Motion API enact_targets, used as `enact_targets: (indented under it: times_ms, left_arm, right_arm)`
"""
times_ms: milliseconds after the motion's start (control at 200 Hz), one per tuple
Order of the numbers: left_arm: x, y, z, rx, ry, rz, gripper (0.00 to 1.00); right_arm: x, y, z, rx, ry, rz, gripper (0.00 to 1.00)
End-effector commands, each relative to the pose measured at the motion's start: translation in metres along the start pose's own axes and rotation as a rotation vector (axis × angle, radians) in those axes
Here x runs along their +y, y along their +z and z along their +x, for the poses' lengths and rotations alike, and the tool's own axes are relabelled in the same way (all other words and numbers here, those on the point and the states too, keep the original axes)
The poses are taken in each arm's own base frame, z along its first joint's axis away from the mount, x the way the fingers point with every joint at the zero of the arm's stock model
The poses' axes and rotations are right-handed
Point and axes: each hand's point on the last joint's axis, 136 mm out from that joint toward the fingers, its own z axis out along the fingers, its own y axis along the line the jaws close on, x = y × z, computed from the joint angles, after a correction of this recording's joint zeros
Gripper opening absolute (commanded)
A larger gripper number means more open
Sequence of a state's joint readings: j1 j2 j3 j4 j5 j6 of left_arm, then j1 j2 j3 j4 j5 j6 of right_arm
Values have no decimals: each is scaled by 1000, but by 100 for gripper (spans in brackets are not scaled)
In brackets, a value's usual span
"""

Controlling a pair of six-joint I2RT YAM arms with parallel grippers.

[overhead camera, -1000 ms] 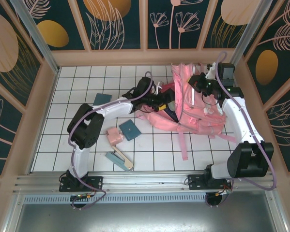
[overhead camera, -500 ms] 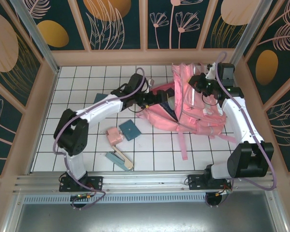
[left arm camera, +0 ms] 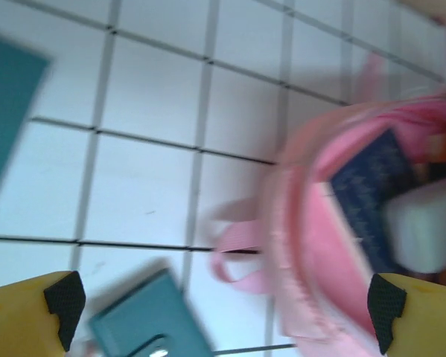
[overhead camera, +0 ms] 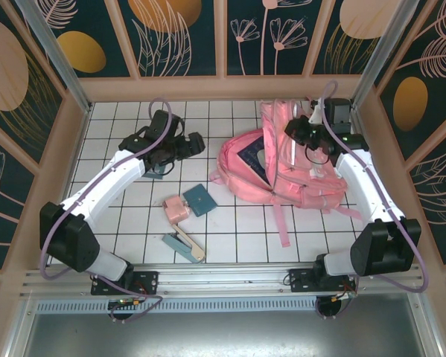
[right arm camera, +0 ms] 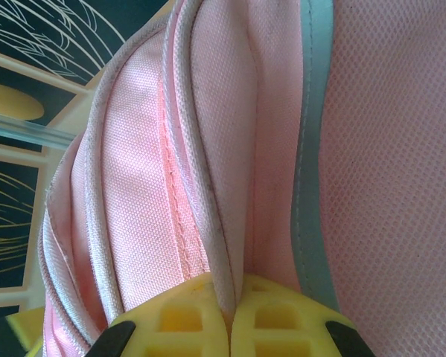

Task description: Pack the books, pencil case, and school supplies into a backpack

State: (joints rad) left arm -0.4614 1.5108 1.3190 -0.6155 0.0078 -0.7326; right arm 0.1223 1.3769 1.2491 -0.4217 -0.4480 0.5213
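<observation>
Left end effector [overhead camera: 198, 143] stands wide and empty above the worktop [overhead camera: 245, 223]; the right end effector [overhead camera: 291, 132] pinches the rim of the backpack [overhead camera: 312, 175]. One teal square [overhead camera: 158, 169] lies just below and behind the left one, so I judge the left arm nearer.

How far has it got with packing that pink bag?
Partly done: a navy book and the pencil case sit inside the backpack. The right gripper grips its edge; the left gripper is open, empty. Left on the table: pink piece, two teal squares, stapler.
</observation>
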Motion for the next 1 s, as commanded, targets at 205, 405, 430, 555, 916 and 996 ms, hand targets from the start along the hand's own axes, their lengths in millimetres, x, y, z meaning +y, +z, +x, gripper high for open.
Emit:
enact_targets:
  times_ms: [205,405,430,555,916,996]
  left_arm:
    - [82,32,32,141,36,-249,98]
    - [108,11,73,230,-41,-316,99]
    - [108,10,80,243,-56,-312,98]
    - [113,4,111,318,-99,-370,98]
    - [113,18,148,400,-202,-353,98]
    - [116,25,164,439,-210,-344,98]
  right_arm:
    - [22,-3,0,-57,-115,-24,0]
    - [16,5,14,-31,-128,1,0]
    - [15,6,14,-31,-127,3,0]
    - [11,10,17,-24,-120,7,0]
    - [13,7,14,-35,-132,15,0]
    - [12,6,14,-37,-135,19,0]
